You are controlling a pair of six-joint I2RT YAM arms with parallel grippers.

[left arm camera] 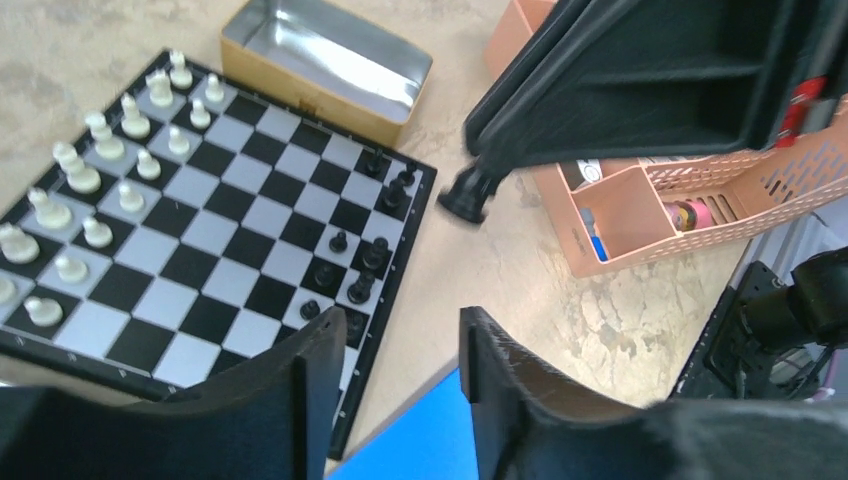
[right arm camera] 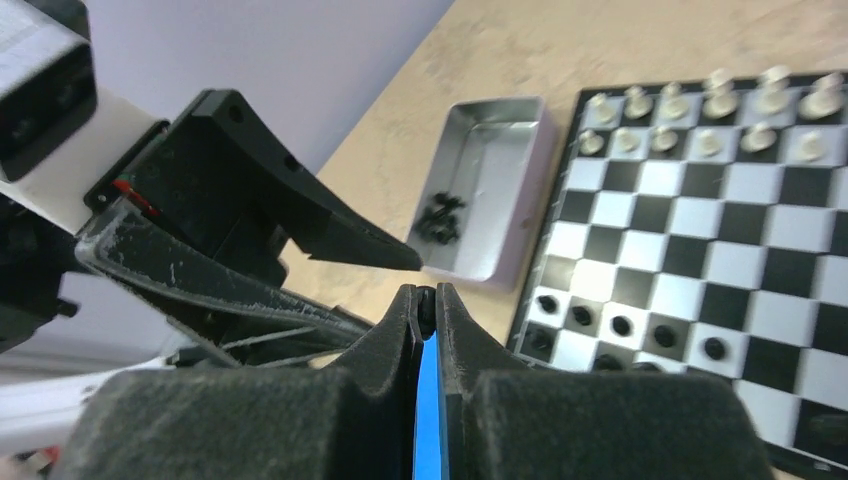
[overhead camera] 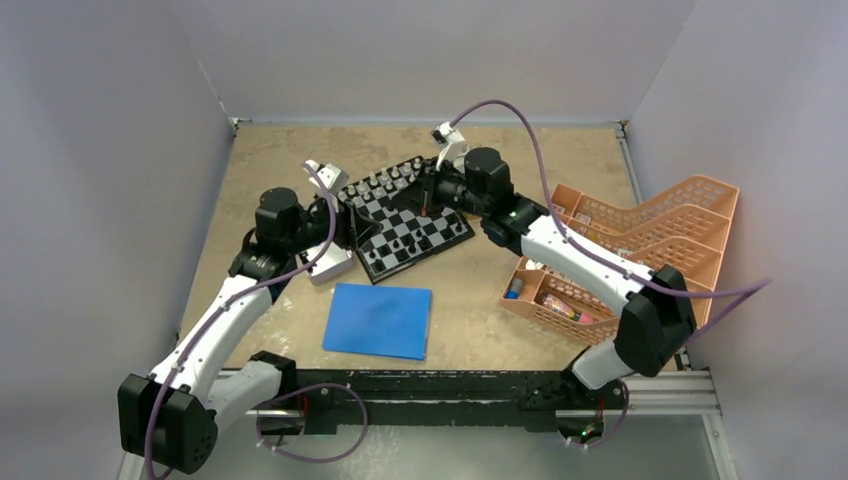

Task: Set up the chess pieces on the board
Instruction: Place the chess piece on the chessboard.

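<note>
Two claws: left claw [left arm camera: 400, 330] open and empty beside the board [left arm camera: 230, 230]; right claw [right arm camera: 425, 300] pinched shut, load unclear.
Board: on the desk [overhead camera: 560, 160], white pieces [left arm camera: 100, 130] ranked far, black pieces [left arm camera: 338, 240] part-placed near.
Tray [right arm camera: 490, 170]: beside it, keeping spare pieces [right arm camera: 440, 215] reachable.

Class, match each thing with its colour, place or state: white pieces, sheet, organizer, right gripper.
Things:
1 white pieces
2 sheet
3 organizer
4 right gripper

Colour, place or state:
a blue
b shut on a black piece
c in two rows on the board
d peach

Pairs: 1-c, 2-a, 3-d, 4-b
</note>
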